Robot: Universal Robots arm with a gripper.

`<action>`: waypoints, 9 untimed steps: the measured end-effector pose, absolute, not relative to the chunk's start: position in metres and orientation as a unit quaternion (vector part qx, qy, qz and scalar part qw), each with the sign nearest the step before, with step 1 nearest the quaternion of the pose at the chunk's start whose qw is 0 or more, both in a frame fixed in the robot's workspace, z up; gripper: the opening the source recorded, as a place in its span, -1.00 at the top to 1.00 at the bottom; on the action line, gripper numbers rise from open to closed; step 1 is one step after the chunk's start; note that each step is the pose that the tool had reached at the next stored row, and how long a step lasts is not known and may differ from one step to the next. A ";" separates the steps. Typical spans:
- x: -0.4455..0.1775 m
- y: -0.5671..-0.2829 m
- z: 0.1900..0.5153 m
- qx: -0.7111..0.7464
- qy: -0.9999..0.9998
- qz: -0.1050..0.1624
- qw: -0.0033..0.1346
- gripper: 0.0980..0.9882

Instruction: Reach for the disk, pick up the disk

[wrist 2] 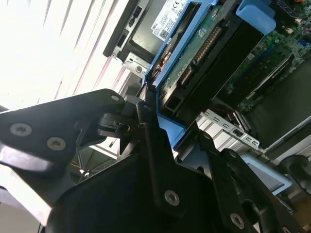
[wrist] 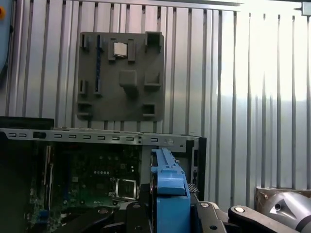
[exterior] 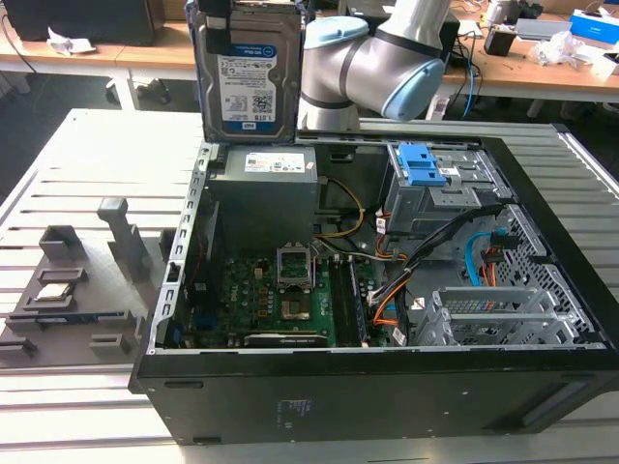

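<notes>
Disk [wrist 2: 204,53] first: in the second wrist view we see it closest of all, edge-on between the black fingers [wrist 2: 150,145] of the gripper [wrist 2: 167,133], its green circuit board and connector facing the camera and a blue side rail running along it. The jaws are closed narrow on the disk's end, holding it. In the first wrist view we see the same disk [wrist: 167,187] from its thin side as a blue rail rising between the gripper's black links, and nothing of the board.

The exterior view gives us what neither wrist view does: the disk [exterior: 247,72] upright, lifted clear above the open computer case [exterior: 387,387], its white-and-blue label facing the camera, with the gripper [exterior: 215,8] at its top edge. We see the disk hanging over the grey power supply [exterior: 266,188] at the case's far corner on the exterior view's left, not touching it.

Below and nearer the camera we count one green motherboard [exterior: 280,300] on the case floor, with one square processor socket [exterior: 295,266] open on it. Towards the exterior view's right stands a metal drive cage [exterior: 440,193] with one blue latch [exterior: 421,164] on top, and orange and blue cables trail beside it.

Outside the case, on the slatted metal table [exterior: 97,164], lies one grey fixture plate [exterior: 77,290]; in the first wrist view that plate [wrist: 121,77] carries one small square silver chip [wrist: 121,48]. Behind the disk we see the arm's grey and pale-blue joint [exterior: 387,63], and farther off wooden desks with clutter.
</notes>
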State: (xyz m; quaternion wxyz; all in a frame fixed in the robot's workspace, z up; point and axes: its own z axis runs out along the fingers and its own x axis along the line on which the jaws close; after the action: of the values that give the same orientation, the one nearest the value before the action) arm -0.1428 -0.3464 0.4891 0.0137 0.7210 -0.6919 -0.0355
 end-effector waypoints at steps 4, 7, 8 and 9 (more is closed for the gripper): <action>-0.114 -0.344 0.489 0.721 -0.691 -0.036 0.014 0.39; -0.096 -0.342 0.489 0.722 -0.691 -0.037 0.015 0.39; -0.092 -0.342 0.489 0.722 -0.691 -0.037 0.015 0.39; -0.088 -0.341 0.489 0.722 -0.691 -0.037 0.015 0.39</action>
State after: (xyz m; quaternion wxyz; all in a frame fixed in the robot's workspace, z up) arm -0.0881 -0.3412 0.4892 0.0153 0.7219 -0.6908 -0.0370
